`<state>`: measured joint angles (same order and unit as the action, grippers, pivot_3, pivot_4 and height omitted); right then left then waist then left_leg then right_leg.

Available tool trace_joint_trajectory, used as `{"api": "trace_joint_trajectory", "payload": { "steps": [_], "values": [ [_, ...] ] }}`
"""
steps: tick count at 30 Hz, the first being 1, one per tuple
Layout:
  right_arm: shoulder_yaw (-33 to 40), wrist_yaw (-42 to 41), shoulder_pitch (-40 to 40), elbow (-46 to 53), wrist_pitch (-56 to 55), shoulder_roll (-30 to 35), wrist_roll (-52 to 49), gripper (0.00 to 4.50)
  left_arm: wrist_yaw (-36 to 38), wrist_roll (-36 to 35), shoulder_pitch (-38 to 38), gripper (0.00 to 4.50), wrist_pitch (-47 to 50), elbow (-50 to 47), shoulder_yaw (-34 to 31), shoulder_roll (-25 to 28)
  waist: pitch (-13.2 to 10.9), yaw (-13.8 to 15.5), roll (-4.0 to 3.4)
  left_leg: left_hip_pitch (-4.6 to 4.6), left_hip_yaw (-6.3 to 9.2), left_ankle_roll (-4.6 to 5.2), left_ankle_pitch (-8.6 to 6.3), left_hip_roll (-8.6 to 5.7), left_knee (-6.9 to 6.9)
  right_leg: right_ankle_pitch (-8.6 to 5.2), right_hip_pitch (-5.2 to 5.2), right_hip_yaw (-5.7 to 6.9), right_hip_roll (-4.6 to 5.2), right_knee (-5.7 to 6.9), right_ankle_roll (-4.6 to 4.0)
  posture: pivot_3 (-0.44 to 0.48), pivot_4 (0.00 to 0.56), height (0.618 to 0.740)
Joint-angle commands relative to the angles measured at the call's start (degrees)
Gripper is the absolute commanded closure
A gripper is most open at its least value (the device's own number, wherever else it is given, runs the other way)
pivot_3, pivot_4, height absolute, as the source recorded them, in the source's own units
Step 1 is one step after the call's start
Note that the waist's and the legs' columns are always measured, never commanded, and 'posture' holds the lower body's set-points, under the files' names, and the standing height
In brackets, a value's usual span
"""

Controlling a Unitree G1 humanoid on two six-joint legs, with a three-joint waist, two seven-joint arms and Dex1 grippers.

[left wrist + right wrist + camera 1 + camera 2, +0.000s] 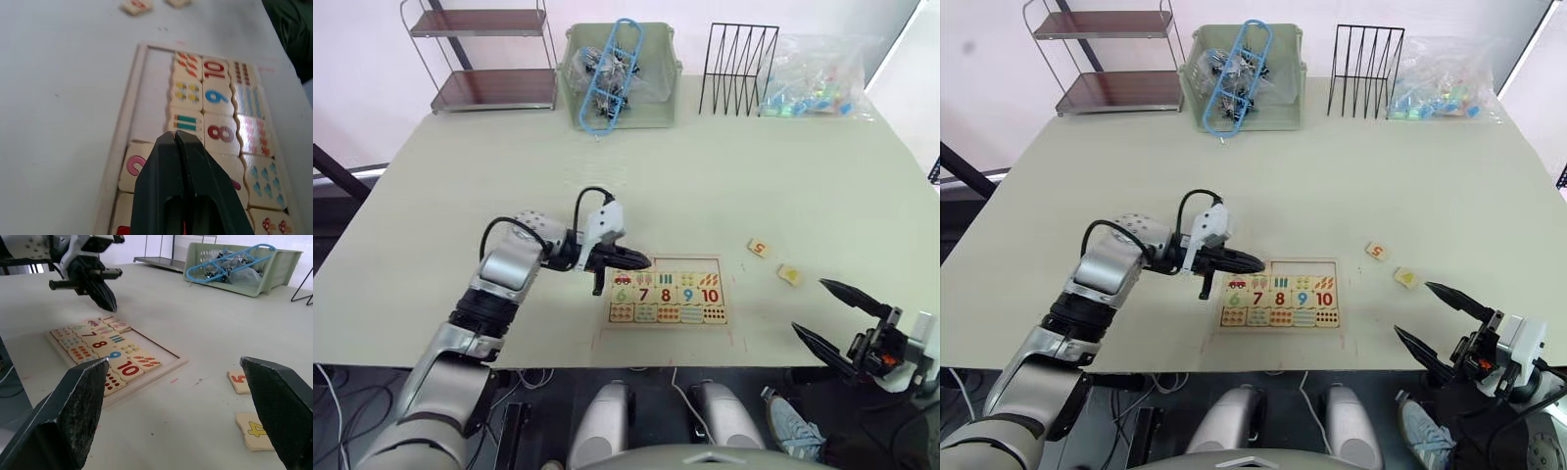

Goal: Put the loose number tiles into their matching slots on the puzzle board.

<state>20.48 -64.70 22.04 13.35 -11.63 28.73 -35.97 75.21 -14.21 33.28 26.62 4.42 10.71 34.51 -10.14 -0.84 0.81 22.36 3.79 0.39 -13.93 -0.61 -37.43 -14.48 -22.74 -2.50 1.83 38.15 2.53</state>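
Note:
The wooden puzzle board (728, 315) lies near the table's front edge, with tiles 6 to 10 and picture tiles in place. In its far row of slots (149, 93), the left end holds a 1 tile and a pink 2 tile (131, 165) and the rest is bare. My left gripper (641, 261) is shut with nothing between its fingers, its tip over the board's far left part. Two loose number tiles lie right of the board: a red 5 (758, 248) and a yellow 4 (790, 275). My right gripper (809, 305) hangs open at the front right, just short of the 4.
At the table's back stand a two-tier wire shelf (489, 59), a green bin (658, 108) with a blue hanger (612, 73), a black wire rack (736, 69) and a plastic bag of small parts (818, 83). The table's front edge runs just below the board.

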Motion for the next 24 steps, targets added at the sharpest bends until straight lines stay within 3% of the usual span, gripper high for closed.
{"api": "trace_joint_trajectory", "payload": {
  "steps": [1,16,20,24],
  "values": [
    [-0.03,-0.35,-0.66,0.37,-0.22,-0.03,-1.01,0.0,-3.05,-4.04,-2.37,4.45,2.25,-4.57,-5.09,0.72,0.0,0.03,0.0,0.0,0.03,0.0,0.0,0.0,0.0,0.0,0.0,0.01,0.0,0.0,0.0,0.0,0.15,0.739],
    [1.13,-2.43,-5.19,-6.45,0.36,0.89,-2.5,0.0,-12.78,-15.36,-20.47,4.45,4.32,-13.89,-23.94,3.91,0.0,0.11,0.0,-0.02,0.23,0.0,0.0,0.0,0.02,0.01,0.01,0.03,0.19,-0.03,-0.02,0.0,0.15,0.739],
    [2.13,-3.08,-5.19,-7.83,0.5,1.59,-2.66,0.0,-14.65,-15.8,-25.02,3.21,2.2,-14.89,-27.2,4.22,0.0,0.17,-0.01,-0.01,0.25,0.0,0.0,-0.01,0.02,0.0,0.02,0.04,0.25,-0.05,-0.02,0.0,0.15,0.739],
    [3.47,-2.71,-4.56,-9.3,0.33,2.47,-2.07,0.0,-16.42,-16.45,-33.69,1.36,-0.56,-17.08,-32.69,3.95,0.01,-0.02,-0.01,-0.07,0.17,-0.01,-0.01,0.03,0.09,0.01,0.02,-0.04,0.33,-0.06,-0.03,0.0,0.15,0.739]
  ]
}}
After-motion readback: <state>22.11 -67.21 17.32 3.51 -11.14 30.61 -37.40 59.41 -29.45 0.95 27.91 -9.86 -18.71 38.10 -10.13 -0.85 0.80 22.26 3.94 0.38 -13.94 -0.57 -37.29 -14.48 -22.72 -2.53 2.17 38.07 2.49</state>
